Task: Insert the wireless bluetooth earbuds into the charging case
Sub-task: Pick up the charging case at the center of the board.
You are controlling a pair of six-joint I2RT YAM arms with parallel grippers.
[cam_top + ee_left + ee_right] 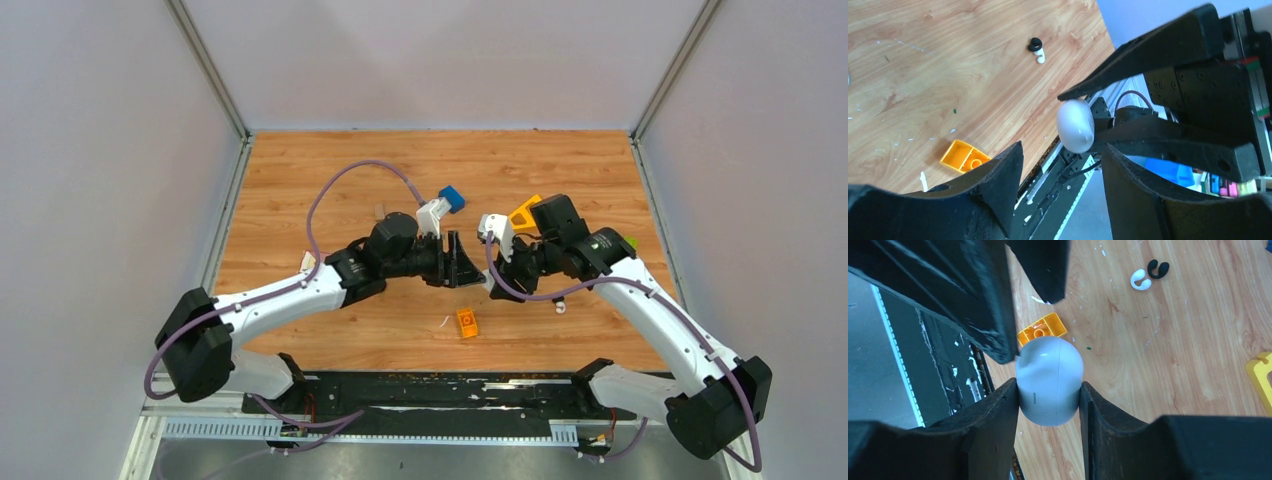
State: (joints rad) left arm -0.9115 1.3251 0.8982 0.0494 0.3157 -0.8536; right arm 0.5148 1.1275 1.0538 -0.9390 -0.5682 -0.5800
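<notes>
The white oval charging case hangs above the wood, lid closed, with my right gripper shut on its sides. In the left wrist view the case sits just ahead of my left gripper, whose jaws stand apart around empty space. Neither left finger reaches the case. From above, both grippers meet mid-table and hide the case. Of the earbuds, a white hook and a black hook lie side by side on the table; the left wrist view shows a black-and-white earbud.
An orange block lies on the wood just below the grippers. A blue block and a yellow piece sit behind them. The table's black front rail runs well clear of the held case.
</notes>
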